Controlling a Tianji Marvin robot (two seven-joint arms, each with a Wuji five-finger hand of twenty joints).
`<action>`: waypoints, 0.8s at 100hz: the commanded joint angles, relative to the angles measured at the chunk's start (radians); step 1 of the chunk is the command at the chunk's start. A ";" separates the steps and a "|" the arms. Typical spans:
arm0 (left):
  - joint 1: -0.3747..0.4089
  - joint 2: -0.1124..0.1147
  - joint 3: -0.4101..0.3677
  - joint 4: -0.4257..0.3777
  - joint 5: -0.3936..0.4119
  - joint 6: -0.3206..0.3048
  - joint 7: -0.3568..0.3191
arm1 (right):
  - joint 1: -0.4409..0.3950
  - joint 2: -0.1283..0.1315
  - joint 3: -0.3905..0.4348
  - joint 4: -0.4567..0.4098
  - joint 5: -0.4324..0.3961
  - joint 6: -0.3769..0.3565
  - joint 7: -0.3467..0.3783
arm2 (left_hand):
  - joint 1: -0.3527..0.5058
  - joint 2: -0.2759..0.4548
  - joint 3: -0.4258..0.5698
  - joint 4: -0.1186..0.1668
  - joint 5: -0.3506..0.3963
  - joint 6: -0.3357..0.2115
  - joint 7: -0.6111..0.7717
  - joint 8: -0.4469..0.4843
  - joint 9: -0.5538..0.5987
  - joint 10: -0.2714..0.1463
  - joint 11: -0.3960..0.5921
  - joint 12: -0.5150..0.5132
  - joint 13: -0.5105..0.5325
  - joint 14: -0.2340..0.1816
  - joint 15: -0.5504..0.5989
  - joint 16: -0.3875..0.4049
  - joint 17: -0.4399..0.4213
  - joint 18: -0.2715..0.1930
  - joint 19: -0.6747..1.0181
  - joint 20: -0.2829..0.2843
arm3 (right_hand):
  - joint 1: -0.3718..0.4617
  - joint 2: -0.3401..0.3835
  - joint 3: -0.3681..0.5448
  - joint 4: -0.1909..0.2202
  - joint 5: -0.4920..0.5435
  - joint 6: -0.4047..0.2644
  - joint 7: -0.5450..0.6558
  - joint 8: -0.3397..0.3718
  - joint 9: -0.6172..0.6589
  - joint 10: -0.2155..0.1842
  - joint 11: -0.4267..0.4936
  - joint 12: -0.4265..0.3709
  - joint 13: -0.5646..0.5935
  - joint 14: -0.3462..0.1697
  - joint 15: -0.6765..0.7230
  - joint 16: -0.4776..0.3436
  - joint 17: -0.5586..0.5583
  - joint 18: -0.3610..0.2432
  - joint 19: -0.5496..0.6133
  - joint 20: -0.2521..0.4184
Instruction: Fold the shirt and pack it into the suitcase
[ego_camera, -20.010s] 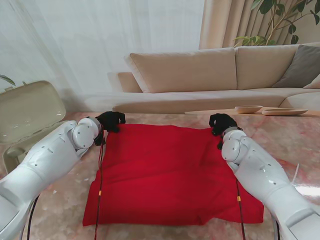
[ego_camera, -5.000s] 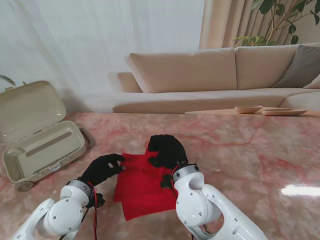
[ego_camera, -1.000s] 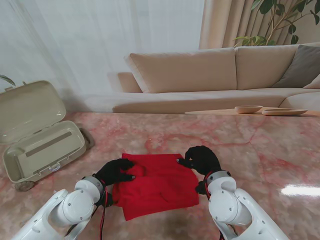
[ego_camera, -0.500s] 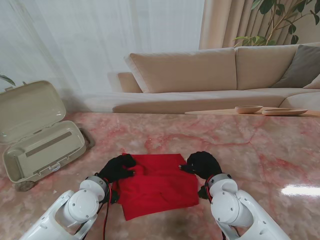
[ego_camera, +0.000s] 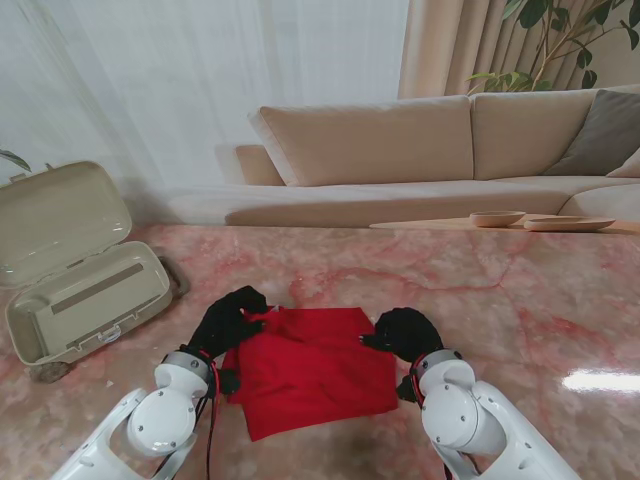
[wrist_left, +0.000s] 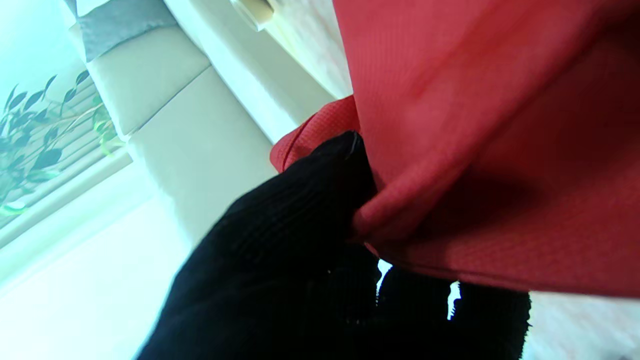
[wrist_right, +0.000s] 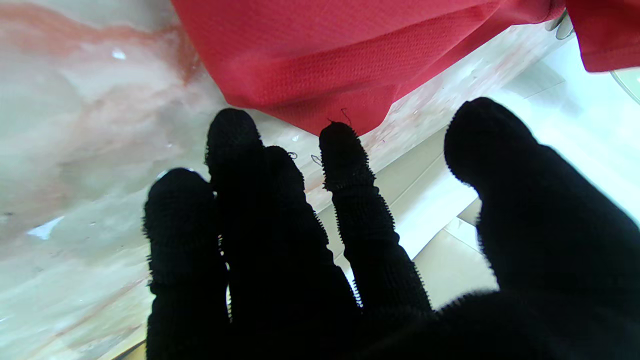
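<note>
- Since half a second ago, the left hand has risen off the table and drawn the shirt's far left corner up with it, so that edge now stands in a raised fold; the right hand has barely shifted.
- Hidden parts: in the left wrist view the red cloth fills most of the picture and covers the fingertips, so how many fingers pinch it cannot be told. In the right wrist view the palm is a dark mass and only the fingers show clearly.
- Left hand: clenched on the shirt, with a bunched fold of fabric pressed between the gloved fingers, the corner lifted clear of the tabletop.
- Right hand: released, fingers spread and only slightly curled, holding nothing. Its fingertips lie at the shirt's right far corner, just beside or barely touching the hem; which of the two cannot be told.
- Shirt: a folded red rectangle on the pink marble table, between the two hands, its near edge close to me and flat, its left far corner raised.
- Suitcase: beige, lid open, at the table's left edge, well apart from the shirt and both hands.
- Farther off stands a beige sofa.
</note>
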 joint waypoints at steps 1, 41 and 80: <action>0.002 -0.015 -0.002 0.007 0.008 -0.018 0.034 | -0.011 -0.001 0.001 0.002 0.006 0.008 0.012 | 0.005 -0.031 0.063 -0.011 0.018 -0.046 0.023 0.015 0.059 -0.056 0.049 0.020 0.038 -0.007 0.035 0.026 0.011 -0.002 0.050 0.031 | 0.041 -0.026 0.028 0.017 -0.011 -0.001 -0.005 0.015 -0.017 0.001 -0.003 0.001 -0.012 0.011 0.003 0.005 -0.004 -0.004 -0.006 0.028; 0.068 -0.034 -0.018 -0.028 0.043 0.118 0.121 | -0.017 0.000 0.008 -0.003 0.006 0.018 0.017 | 0.013 -0.012 -0.006 -0.055 -0.015 -0.012 0.023 -0.019 0.047 -0.033 0.041 -0.013 0.037 -0.008 0.016 -0.024 0.026 0.004 0.033 0.027 | 0.039 -0.019 0.024 0.016 -0.010 0.000 -0.005 0.015 -0.017 0.000 -0.002 0.001 -0.014 0.012 0.002 0.004 -0.008 -0.004 -0.009 0.029; 0.129 0.016 -0.051 -0.104 0.126 0.287 -0.068 | -0.021 0.013 0.013 -0.025 -0.032 0.056 0.063 | 0.067 0.206 -0.469 0.063 -0.062 0.136 -0.396 -0.308 -0.071 0.077 -0.138 -0.079 -0.082 0.039 -0.066 -0.079 -0.071 0.020 -0.015 0.005 | 0.013 0.007 0.001 0.016 -0.089 0.001 -0.050 -0.001 -0.039 0.009 -0.020 -0.006 -0.038 0.026 -0.002 0.006 -0.030 0.001 -0.008 0.034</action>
